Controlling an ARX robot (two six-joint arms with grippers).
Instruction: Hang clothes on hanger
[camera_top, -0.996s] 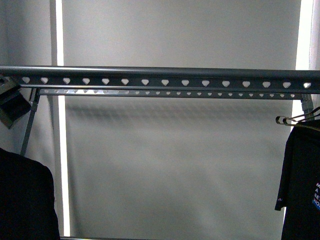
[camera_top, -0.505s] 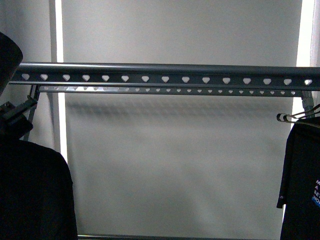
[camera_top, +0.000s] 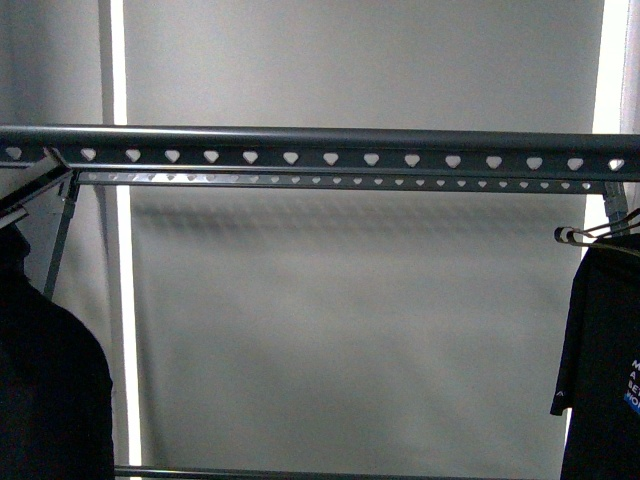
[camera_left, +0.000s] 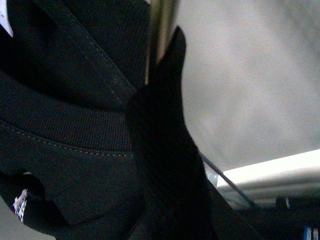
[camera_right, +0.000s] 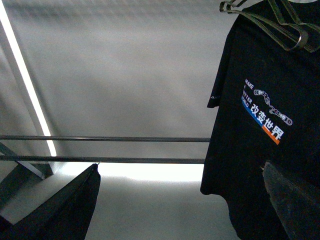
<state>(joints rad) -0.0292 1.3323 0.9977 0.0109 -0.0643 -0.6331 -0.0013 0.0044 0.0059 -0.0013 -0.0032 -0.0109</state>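
Observation:
The clothes (camera_top: 45, 390), a black T-shirt, hang at the far left of the front view, below the hanger (camera_top: 330, 145), a dark-grey rail with heart-shaped holes. In the left wrist view the T-shirt's ribbed collar (camera_left: 65, 125) and black fabric fill the left and middle of the picture. My left gripper (camera_left: 167, 195) is shut on this fabric and mostly hidden by it. A shiny metal strip (camera_left: 160, 30) shows above it. My right gripper is open; both fingers show in the right wrist view. The clothes' hem (camera_right: 60, 210) shows there too.
A second black T-shirt (camera_top: 605, 350) with the white, blue and orange print (camera_right: 262, 112) hangs on a wire clothes hanger (camera_right: 280, 25) at the rail's right end. Grey legs (camera_top: 60, 240) hold the rail. Two thin lower bars (camera_right: 100, 139) cross. A grey blind is behind.
The black T-shirt on the left swung right and up half a second ago, then moved back left. The dark arm part at the top left has left the front view.

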